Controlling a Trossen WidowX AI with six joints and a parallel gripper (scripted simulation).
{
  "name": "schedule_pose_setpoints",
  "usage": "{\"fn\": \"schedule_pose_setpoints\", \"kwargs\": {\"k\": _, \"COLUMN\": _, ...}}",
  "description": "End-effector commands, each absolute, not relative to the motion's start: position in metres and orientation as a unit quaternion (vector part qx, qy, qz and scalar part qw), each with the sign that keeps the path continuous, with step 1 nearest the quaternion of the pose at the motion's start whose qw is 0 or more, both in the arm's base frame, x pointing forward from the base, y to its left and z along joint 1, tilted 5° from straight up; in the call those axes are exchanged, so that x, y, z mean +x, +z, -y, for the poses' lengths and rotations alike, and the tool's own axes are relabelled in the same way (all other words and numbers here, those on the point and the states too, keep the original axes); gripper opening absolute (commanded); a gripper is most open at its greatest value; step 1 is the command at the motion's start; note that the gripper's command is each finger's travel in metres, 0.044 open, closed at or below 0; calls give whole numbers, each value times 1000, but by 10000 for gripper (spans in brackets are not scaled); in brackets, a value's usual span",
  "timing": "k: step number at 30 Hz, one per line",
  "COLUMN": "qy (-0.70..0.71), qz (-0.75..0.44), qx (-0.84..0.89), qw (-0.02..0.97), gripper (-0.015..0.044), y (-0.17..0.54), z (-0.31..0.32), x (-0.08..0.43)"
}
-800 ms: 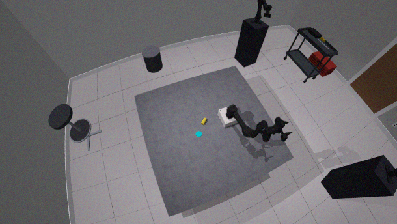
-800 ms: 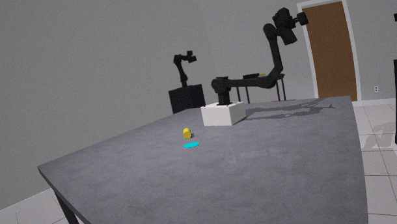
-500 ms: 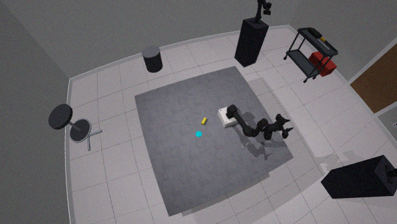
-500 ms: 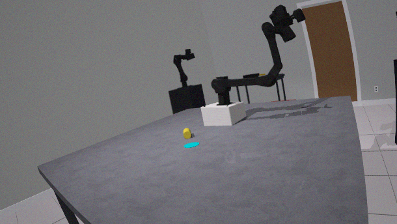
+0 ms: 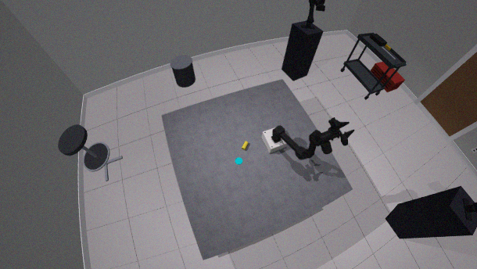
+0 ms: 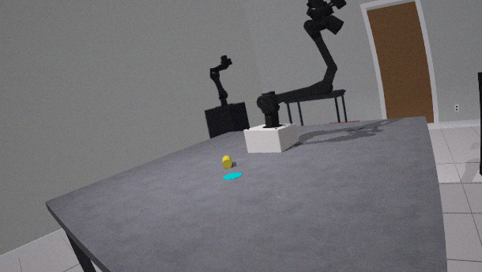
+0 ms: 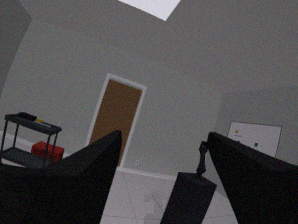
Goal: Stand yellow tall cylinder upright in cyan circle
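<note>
The yellow tall cylinder (image 5: 245,145) (image 6: 227,162) lies on its side on the grey table (image 5: 219,203) (image 6: 276,221), between the white base block and the cyan circle. The cyan circle (image 5: 238,161) (image 6: 232,175) is flat on the table, close to the cylinder and not touching it. My gripper (image 5: 351,127) (image 7: 165,137) is open, with nothing between its fingers. It is raised high on the far side of the base from the cylinder and points away from it. The wrist view shows neither the cylinder nor the circle.
The arm's white base block (image 5: 272,141) (image 6: 264,139) stands on the table beside the cylinder. Off the table are a stool (image 5: 73,140), a dark bin (image 5: 183,71), a cart (image 5: 381,51) (image 7: 33,122) and black pedestals (image 5: 303,51) (image 7: 189,200).
</note>
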State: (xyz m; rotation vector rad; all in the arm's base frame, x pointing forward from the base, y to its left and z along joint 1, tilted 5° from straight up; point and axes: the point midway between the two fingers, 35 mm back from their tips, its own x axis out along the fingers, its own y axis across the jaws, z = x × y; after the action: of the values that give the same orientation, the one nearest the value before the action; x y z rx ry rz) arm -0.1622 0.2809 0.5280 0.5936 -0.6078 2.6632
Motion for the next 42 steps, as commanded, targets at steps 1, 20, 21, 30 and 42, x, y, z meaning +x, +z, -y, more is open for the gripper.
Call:
{"fn": "schedule_pose_setpoints", "kwargs": {"k": 1, "qy": 928, "qz": 237, "qx": 243, "qw": 153, "gripper": 309, "y": 550, "z": -247, "x": -163}}
{"fn": "schedule_pose_setpoints", "kwargs": {"k": 20, "qy": 845, "qz": 323, "qx": 426, "qw": 0, "gripper": 309, "y": 623, "z": -52, "x": -128}}
{"fn": "schedule_pose_setpoints", "kwargs": {"k": 21, "qy": 839, "qz": 326, "qx": 436, "qw": -10, "gripper": 309, "y": 624, "z": -42, "x": -124}}
{"fn": "schedule_pose_setpoints", "kwargs": {"k": 30, "qy": 777, "qz": 351, "qx": 511, "qw": -106, "gripper": 309, "y": 627, "z": 51, "x": -81}}
{"fn": "schedule_pose_setpoints", "kwargs": {"k": 42, "qy": 672, "qz": 375, "qx": 589, "qw": -249, "gripper": 309, "y": 597, "z": 157, "x": -4}}
